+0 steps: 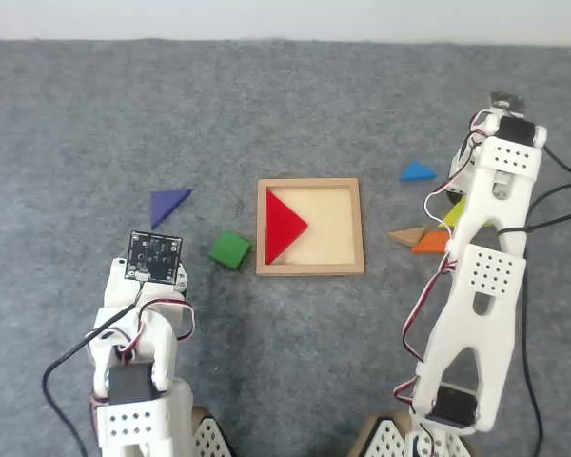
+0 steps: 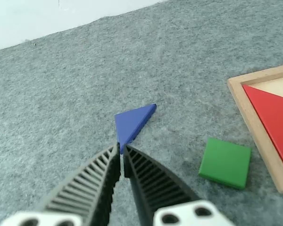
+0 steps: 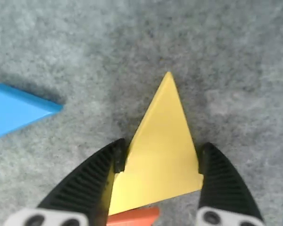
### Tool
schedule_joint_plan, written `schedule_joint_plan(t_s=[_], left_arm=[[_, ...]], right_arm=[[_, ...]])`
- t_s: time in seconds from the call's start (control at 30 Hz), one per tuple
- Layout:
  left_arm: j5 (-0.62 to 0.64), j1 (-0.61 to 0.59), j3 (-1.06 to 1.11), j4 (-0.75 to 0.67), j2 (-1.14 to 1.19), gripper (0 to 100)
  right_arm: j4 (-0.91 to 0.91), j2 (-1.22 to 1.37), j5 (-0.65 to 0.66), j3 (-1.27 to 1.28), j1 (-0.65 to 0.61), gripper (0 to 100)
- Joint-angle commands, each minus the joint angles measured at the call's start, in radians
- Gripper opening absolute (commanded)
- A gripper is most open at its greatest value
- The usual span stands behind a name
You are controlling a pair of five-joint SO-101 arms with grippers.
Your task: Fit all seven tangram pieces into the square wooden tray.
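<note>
Desk [image 1: 76, 114] under grey felt. The square wooden tray [image 1: 309, 183] sits mid-desk, and I see one piece in it: the red triangle [image 1: 283, 227], flat against the tray wall on my left arm's side, the rest of the floor bare wood. The green square [image 1: 229, 250] lies on the felt just outside that same wall, near it but not touching. The purple-blue triangle [image 1: 168, 203] is farther out on that side, apart from the green square. The left arm's fingers [image 2: 114, 160] are clenched on nothing, and their tips are near the purple-blue triangle; I cannot tell whether they touch it. The other four pieces are on the far side of the tray, by my right arm [image 1: 485, 267]. The light blue triangle [image 1: 417, 172] lies alone. The tan triangle [image 1: 406, 235] and the orange piece [image 1: 430, 242] lie together, touching or nearly so. The yellow triangle [image 3: 161, 141] is beside them, half hidden under the arm from above. The right arm's fingers [image 3: 111, 162] are grasping the yellow triangle, one finger against each of its side edges, its point aimed away from the wrist. I cannot tell whether it is off the felt. An orange edge shows just under its wide end in the wrist view.
</note>
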Motion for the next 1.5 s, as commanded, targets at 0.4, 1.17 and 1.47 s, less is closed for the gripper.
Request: schedule_joint_plan(t_s=[0.4, 1.17, 1.47], left_arm=[[-0.063, 0.003, -0.015, 0.026, -0.025, 1], [-0.064, -0.005, -0.015, 0.026, -0.025, 1], [-0.064, -0.005, -0.015, 0.026, -0.025, 1]], right_arm=[[0.047, -0.008, -0.008, -0.018, 0.024, 38.5], [0.008, -0.621, -0.126, 0.683, 0.015, 38.6], [0.036, -0.811, -0.241, 0.713, 0.015, 38.5]])
